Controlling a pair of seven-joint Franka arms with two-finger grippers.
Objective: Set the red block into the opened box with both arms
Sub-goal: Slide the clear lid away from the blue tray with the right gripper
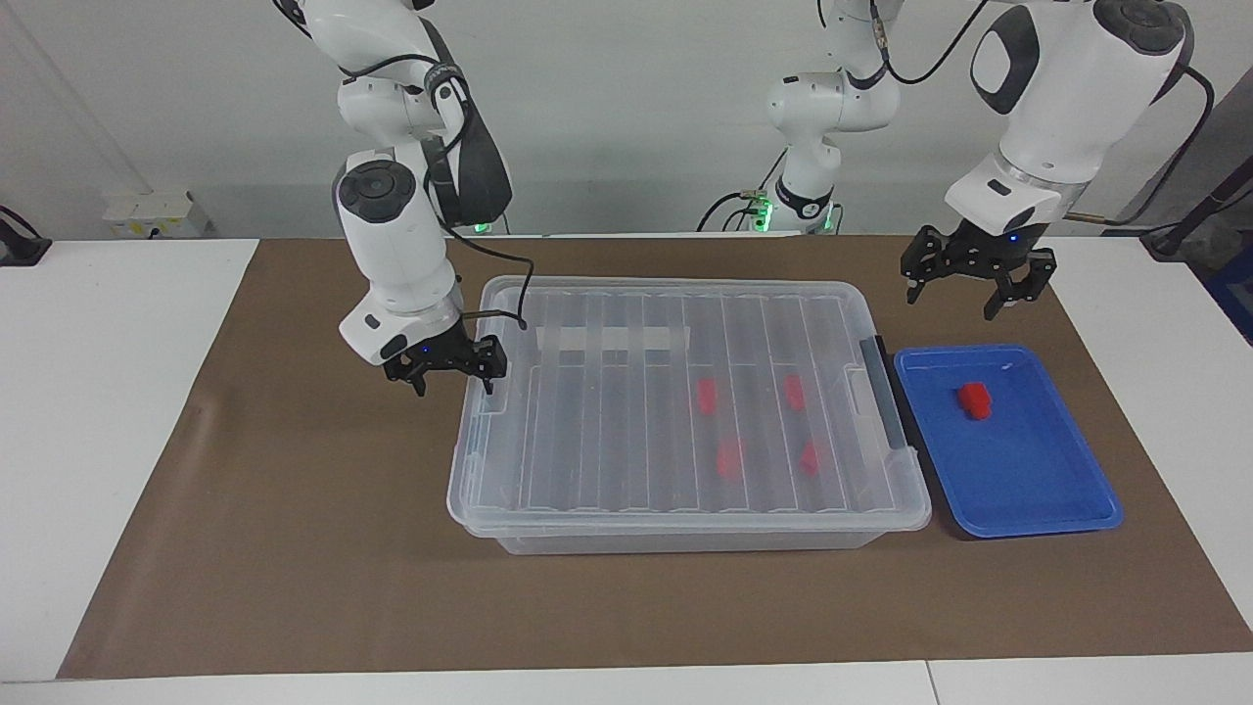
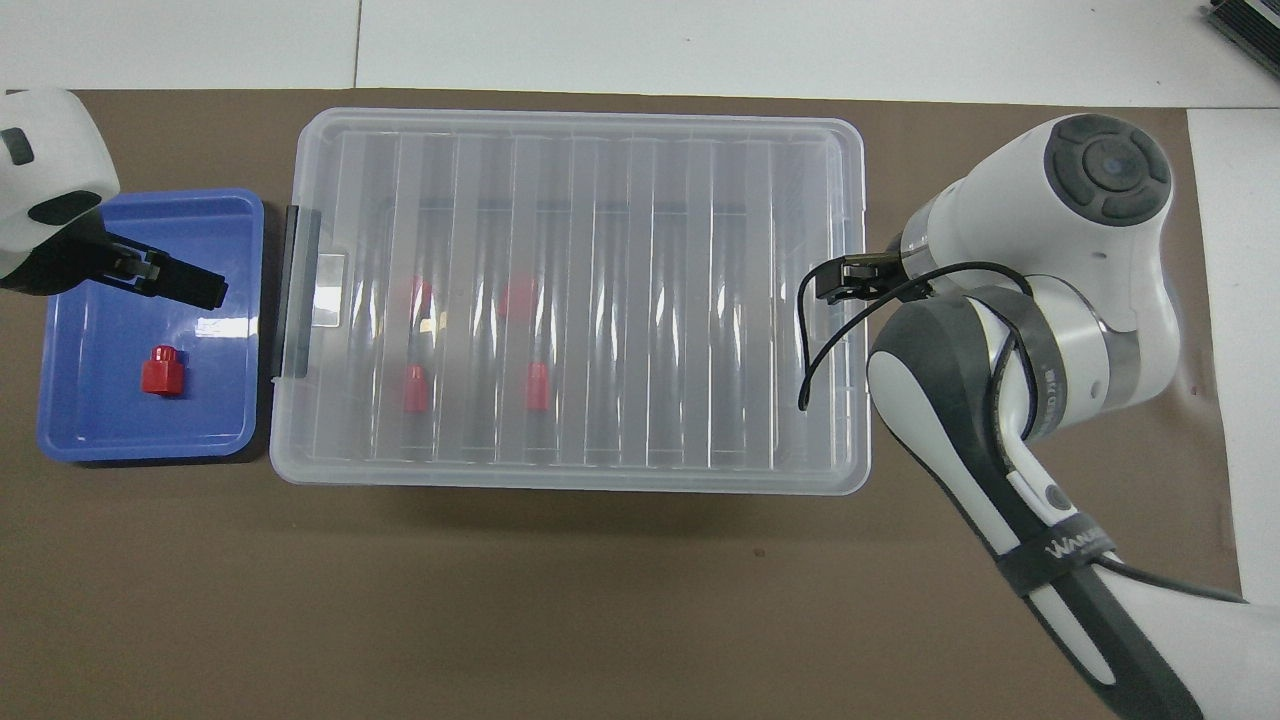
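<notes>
Blue tray (image 1: 1018, 490): red block (image 1: 974, 399), seemingly below left gripper (image 1: 977, 284).

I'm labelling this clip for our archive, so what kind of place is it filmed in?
Most likely a robotics lab bench: two white robot arms mounted at a white table covered by a brown mat, with a clear lidded box and a blue tray set out between them.

A plain pale grey wall (image 1: 626, 108) rises along the robots' edge of the white table (image 1: 108, 392), whose middle lies under a wide brown paper mat (image 1: 323, 568), with a white socket box (image 1: 147, 213) low on the wall near one corner.
</notes>
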